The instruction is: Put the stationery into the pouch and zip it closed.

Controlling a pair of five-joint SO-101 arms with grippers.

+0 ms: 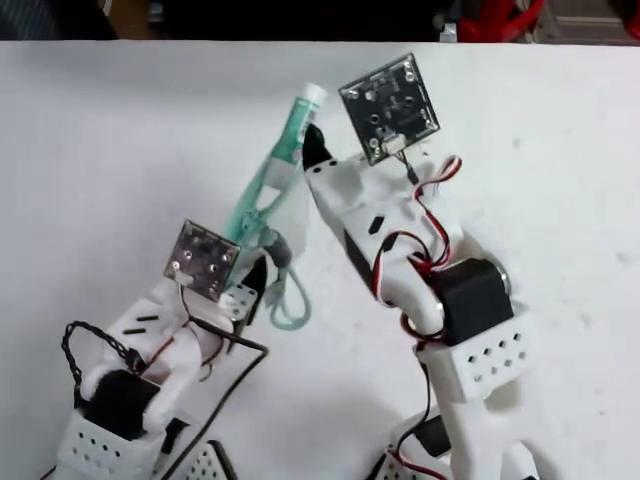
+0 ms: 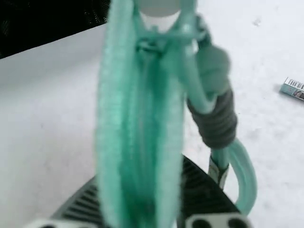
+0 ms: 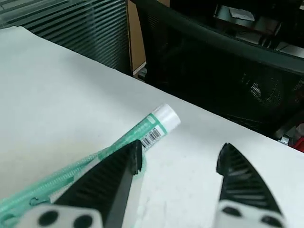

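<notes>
Toward the far edge of the table, the teal mesh pouch is stretched lengthwise between the two arms. Its near end is clamped by the left gripper. The jaws are judged closed on the fabric, since in the left wrist view the pouch rises edge-on straight out of them. The right gripper is set at the pouch's far end with its jaws spread and nothing held, and one black finger lies against the mesh. A white-capped stick is lodged partly in the pouch, its capped end left protruding toward the table's far edge. A teal cord loop and a grey toggle hang at the pouch's near end. A small barcoded item is seen lying on the table, well apart from the pouch.

The step in hand is judged to be seating the stick. The cap is best pressed along the stick's own axis, so that the mesh is not buckled or snagged. The clamp at the near end should be held firm, so that the pouch is not shoved back. Zipping should be left until the cap has passed the mouth. If the small item counts as stationery, it should be put in first.
</notes>
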